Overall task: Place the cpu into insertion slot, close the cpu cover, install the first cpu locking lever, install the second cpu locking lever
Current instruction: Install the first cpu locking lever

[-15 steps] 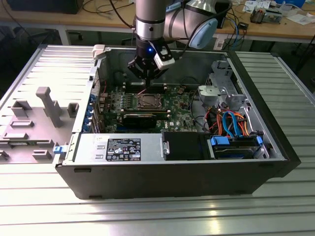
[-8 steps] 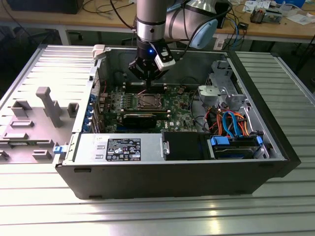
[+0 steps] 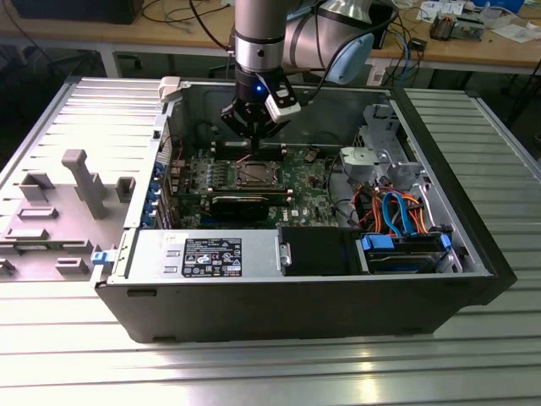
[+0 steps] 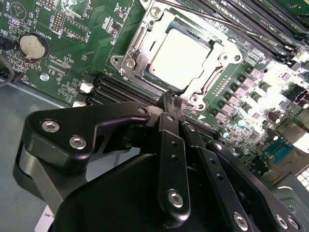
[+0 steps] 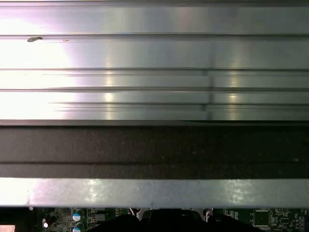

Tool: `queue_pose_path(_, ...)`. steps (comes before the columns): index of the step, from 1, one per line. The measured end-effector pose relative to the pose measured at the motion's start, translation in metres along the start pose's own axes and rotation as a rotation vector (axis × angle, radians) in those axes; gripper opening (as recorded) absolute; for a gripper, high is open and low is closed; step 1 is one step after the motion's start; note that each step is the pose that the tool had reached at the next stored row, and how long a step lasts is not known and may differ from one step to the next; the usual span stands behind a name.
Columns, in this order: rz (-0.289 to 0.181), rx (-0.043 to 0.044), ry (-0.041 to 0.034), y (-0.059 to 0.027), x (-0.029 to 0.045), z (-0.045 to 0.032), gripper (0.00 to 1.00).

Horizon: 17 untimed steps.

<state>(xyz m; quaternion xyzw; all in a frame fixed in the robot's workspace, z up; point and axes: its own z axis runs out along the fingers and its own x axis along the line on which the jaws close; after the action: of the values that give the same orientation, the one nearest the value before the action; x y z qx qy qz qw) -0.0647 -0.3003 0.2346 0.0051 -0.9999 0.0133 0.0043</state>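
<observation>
Claw (image 4: 170,99): the 2 black fingers are drawn together to 1 narrow tip, with no gap visible between them in the second wrist view. Cannot tell whether anything is pinched at the tip.

Cpu (image 4: 181,58): lies just beyond the claw tip, close but not touching it. It sits flat and square in the insertion slot (image 3: 254,175). In the exterior view the claw (image 3: 254,145) hangs over the slot's far edge inside the open computer case (image 3: 296,296), which rests on the ribbed metal desk (image 3: 254,372).

Cpu look: small flat square, pale silver-grey top, glaring under the light, no marks readable.

Cpu cover (image 4: 137,48): silvery frame lying down around the cpu, whose top shows through the cover's square window. The frame's nearest corner is right at the claw tip; contact cannot be judged.

2 thin metal rods (image 4: 212,21) run past the cover on the side away from the claw.

Black memory slots (image 4: 120,89) pass beside the claw tip on the green motherboard (image 4: 72,63). A round coin cell (image 4: 33,46) sits well off to the claw's side.
</observation>
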Motion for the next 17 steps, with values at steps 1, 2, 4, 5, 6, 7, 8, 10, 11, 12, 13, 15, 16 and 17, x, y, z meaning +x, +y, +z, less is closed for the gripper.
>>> queue_pose_path(1, 0.0, 0.0, 0.0001, 0.0, 0.0, 0.0, 0.11)
queue_pose_path(2, 0.0, 0.0, 0.0, 0.0, 0.0001, 0.0, 0.11)
queue_pose_path(4, 0.0, 0.0, 0.0, 0.0, 0.0002, 0.0, 0.11)
queue_pose_path(5, 0.0, 0.0, 0.0001, 0.0, 0.0002, 0.0, 0.11)
queue_pose_path(6, 0.0, 0.0, 0.0001, 0.0001, 0.0002, 0.0, 0.11)
queue_pose_path(7, 0.0, 0.0, 0.0001, 0.0001, 0.0002, 0.0, 0.11)
queue_pose_path(8, 0.0, 0.0, 0.0, 0.0001, 0.0002, 0.0, 0.11)
queue_pose_path(10, 0.002, -0.0001, 0.0001, 0.0001, 0.0002, 0.0, 0.11)
queue_pose_path(11, 0.008, -0.0002, 0.0002, 0.0001, 0.0002, 0.0, 0.11)
queue_pose_path(12, 0.014, -0.0002, 0.0004, 0.0001, 0.0002, 0.0, 0.11)
queue_pose_path(13, 0.015, -0.0002, 0.0005, 0.0001, 0.0002, 0.0, 0.11)
queue_pose_path(15, 0.017, -0.0003, 0.0005, 0.0004, 0.0002, 0.0, 0.11)
queue_pose_path(16, 0.017, -0.0002, 0.0005, 0.0004, 0.0002, 0.0001, 0.11)
queue_pose_path(17, 0.017, -0.0001, 0.0005, 0.0004, 0.0002, 0.0001, 0.11)
